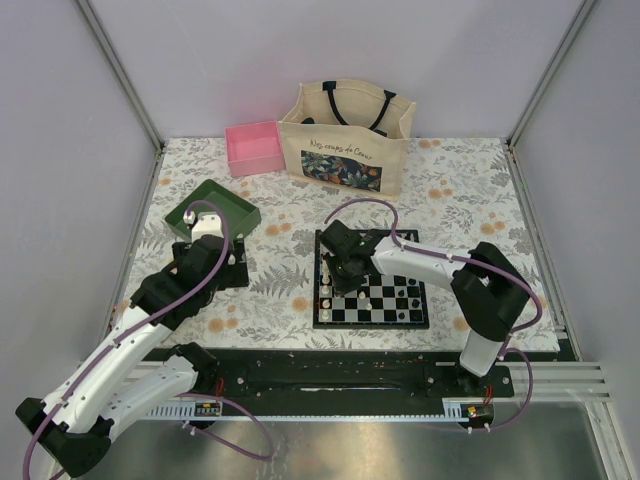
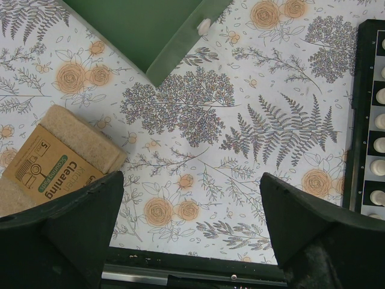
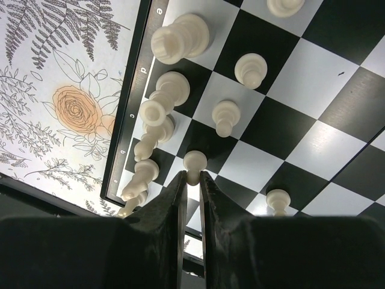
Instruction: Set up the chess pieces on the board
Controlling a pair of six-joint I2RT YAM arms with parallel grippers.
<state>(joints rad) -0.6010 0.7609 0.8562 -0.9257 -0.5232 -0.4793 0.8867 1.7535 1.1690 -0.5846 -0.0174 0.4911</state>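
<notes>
The board [image 1: 371,322] lies at mid table, checked black and white with a black border [image 3: 133,99]. Cream-white chess pieces stand along its left side [image 1: 327,287]; the right wrist view shows a rook [image 3: 180,37], a row of taller pieces [image 3: 157,107] and pawns [image 3: 225,115]. My right gripper [image 3: 192,178] is low over that side of the board [image 1: 346,268], shut on the stem of a white pawn [image 3: 194,161]. My left gripper [image 2: 191,229] hangs open over the floral cloth, left of the board's edge [image 2: 363,120], with nothing between its fingers.
A green tray [image 1: 236,208] sits at the left, its corner near my left gripper [image 2: 162,60]. A boxed cleaning sponge [image 2: 57,159] lies beside the left finger. A pink box [image 1: 255,147] and a tote bag [image 1: 345,135] stand at the back.
</notes>
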